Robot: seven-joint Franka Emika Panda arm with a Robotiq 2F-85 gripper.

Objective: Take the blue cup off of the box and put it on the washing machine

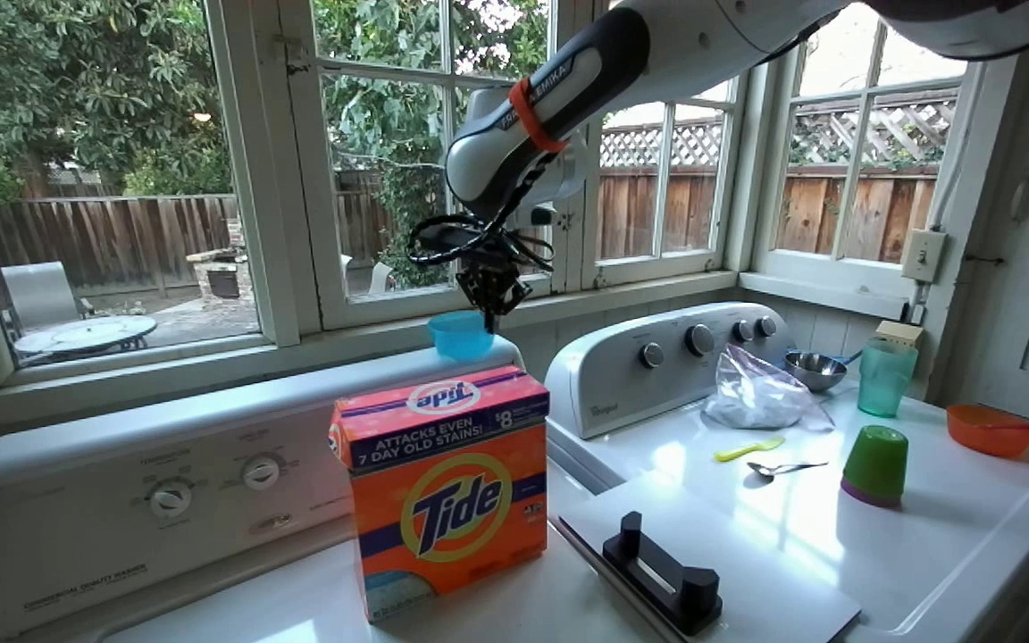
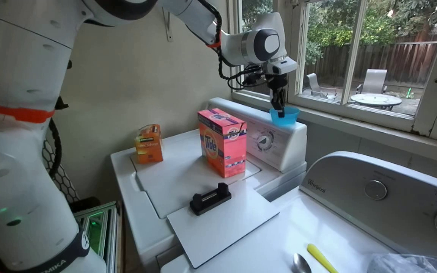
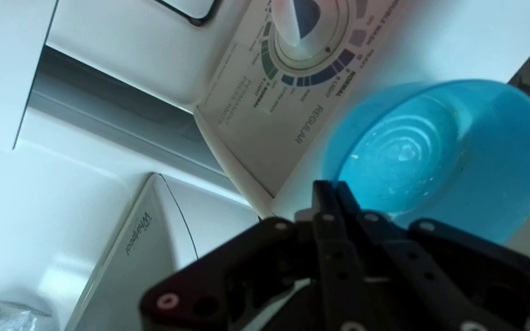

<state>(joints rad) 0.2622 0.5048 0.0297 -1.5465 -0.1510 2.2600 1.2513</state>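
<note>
Since it looks like light, flexible plastic, the blue cup (image 3: 440,158) wants gentle pressure at the rim, where the tool (image 3: 332,185) pinches it, on or just above — I can't tell which — the washer's control panel (image 1: 211,433).

Washing machine (image 2: 180,178), flat white top: carries Tide box (image 1: 456,509), upright, and a smaller orange box (image 2: 149,148), apart from it. Blue cup (image 1: 456,339) at the top edge of the same machine's control panel (image 1: 211,487); contact not readable. White board (image 2: 222,231) lies flat, partly on this machine, partly on the Whirlpool machine (image 1: 970,509) next to it. On the latter's white top: plastic bag (image 1: 760,402), metal bowl (image 1: 814,373) just beside it; teal tumbler (image 1: 885,379), upright; green cup (image 1: 874,455), mouth down; orange bowl (image 1: 979,438); metal spoon (image 1: 781,468) near a yellow utensil (image 1: 742,451), type unclear.
</note>
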